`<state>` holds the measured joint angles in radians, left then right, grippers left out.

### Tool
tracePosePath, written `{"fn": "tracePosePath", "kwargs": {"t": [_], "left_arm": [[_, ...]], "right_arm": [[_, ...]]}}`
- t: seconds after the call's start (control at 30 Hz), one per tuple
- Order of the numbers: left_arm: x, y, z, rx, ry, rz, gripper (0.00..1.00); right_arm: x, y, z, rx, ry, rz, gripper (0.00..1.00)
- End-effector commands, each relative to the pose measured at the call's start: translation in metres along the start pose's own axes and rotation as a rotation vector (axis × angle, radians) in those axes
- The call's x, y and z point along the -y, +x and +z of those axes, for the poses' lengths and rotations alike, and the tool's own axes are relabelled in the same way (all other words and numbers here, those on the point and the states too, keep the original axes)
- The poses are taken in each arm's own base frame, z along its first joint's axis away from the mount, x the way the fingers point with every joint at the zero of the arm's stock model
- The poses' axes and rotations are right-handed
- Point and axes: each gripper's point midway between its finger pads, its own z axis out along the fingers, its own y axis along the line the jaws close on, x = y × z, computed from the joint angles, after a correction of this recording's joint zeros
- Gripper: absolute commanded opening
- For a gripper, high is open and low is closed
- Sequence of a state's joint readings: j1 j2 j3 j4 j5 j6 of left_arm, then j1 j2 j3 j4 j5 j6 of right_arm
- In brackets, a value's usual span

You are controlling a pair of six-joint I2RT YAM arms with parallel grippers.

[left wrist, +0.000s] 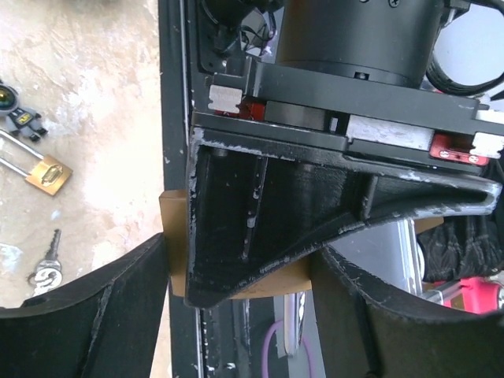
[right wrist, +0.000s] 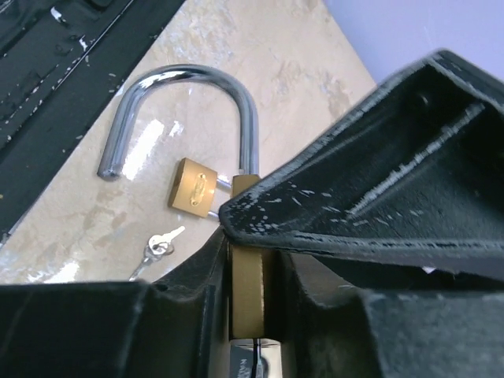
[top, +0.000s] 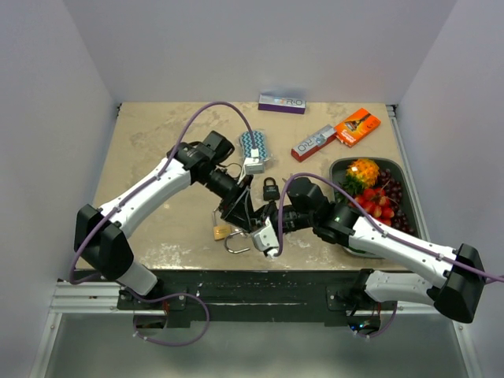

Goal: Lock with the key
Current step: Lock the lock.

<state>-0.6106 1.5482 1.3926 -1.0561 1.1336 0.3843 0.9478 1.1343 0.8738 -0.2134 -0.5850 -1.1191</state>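
Both arms meet well above the beige stone-patterned table (top: 157, 134), a little toward six o'clock from its middle. Between them is the large brass padlock (right wrist: 248, 295) with its chrome U-shaped shackle (right wrist: 250, 134). The left gripper (left wrist: 242, 248) reaches in from eleven o'clock and spans the lock's broad width. Brass shows against the inside of each finger, so it appears to hold the body in a wide grip. The right gripper (right wrist: 248, 256) comes in from three o'clock and stands narrow, its pads flush on the lock's two flat faces as far as I can see. Both are on the lock, neither one nearer. The lock's long axis runs from the right gripper's palm outward toward seven o'clock, shackle leading, roughly level with the tabletop. The shackle is open: one leg sits in the body, the other ends free in the air, turned aside. The brass is plain and smooth, seen edge-on. A thin bright sliver shows at its base, perhaps a key in the keyhole; I cannot tell. Under the shackle's arch sits a small brass padlock (right wrist: 194, 187), and near it on the table a small silver key (right wrist: 161, 244). In my judgement the free leg must line up over its hole and be pressed home.
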Motion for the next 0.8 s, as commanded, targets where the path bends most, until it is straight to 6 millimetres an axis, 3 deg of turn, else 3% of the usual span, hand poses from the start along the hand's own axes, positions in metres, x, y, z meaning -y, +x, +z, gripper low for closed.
{"fn": "tracePosePath", "kwargs": {"t": [0.0, 0.03, 0.13, 0.17, 0.2, 0.23, 0.27, 0.37, 0.43, 0.53, 0.63, 0.77], "left_arm": [[0.030, -0.019, -0.001, 0.067, 0.102, 0.051, 0.00], [0.029, -0.019, -0.001, 0.065, 0.103, 0.047, 0.00], [0.025, -0.015, -0.001, 0.053, 0.092, 0.055, 0.00], [0.023, -0.015, -0.001, 0.048, 0.084, 0.073, 0.04], [0.021, -0.014, -0.003, 0.048, 0.075, 0.070, 0.24], [0.016, -0.016, -0.010, 0.065, 0.056, 0.064, 0.33], [0.013, -0.020, -0.018, 0.085, 0.036, 0.079, 0.50], [-0.009, -0.032, -0.060, 0.193, -0.085, 0.086, 0.64], [-0.026, -0.034, -0.093, 0.257, -0.181, 0.088, 0.65], [-0.036, -0.021, -0.115, 0.261, -0.297, 0.141, 0.66], [-0.037, -0.003, -0.113, 0.237, -0.344, 0.180, 0.66], [-0.032, 0.009, -0.108, 0.239, -0.353, 0.195, 0.66]], "right_arm": [[0.008, -0.009, -0.002, 0.010, 0.015, -0.055, 0.13], [0.009, -0.010, -0.004, 0.013, 0.024, -0.047, 0.03], [0.013, -0.016, -0.006, 0.030, 0.045, -0.016, 0.00], [0.012, -0.016, -0.007, 0.029, 0.044, -0.007, 0.00], [0.012, -0.017, -0.008, 0.027, 0.046, 0.000, 0.00], [0.013, -0.017, -0.010, 0.026, 0.058, 0.027, 0.00], [0.015, -0.018, -0.011, 0.027, 0.067, 0.045, 0.00], [0.022, -0.019, -0.014, 0.011, 0.109, 0.159, 0.00], [0.029, -0.020, -0.017, 0.006, 0.142, 0.263, 0.00], [0.037, -0.019, -0.020, 0.022, 0.173, 0.448, 0.00], [0.048, -0.015, -0.025, 0.048, 0.187, 0.652, 0.00], [0.054, -0.016, -0.028, 0.081, 0.192, 0.760, 0.00]]}}
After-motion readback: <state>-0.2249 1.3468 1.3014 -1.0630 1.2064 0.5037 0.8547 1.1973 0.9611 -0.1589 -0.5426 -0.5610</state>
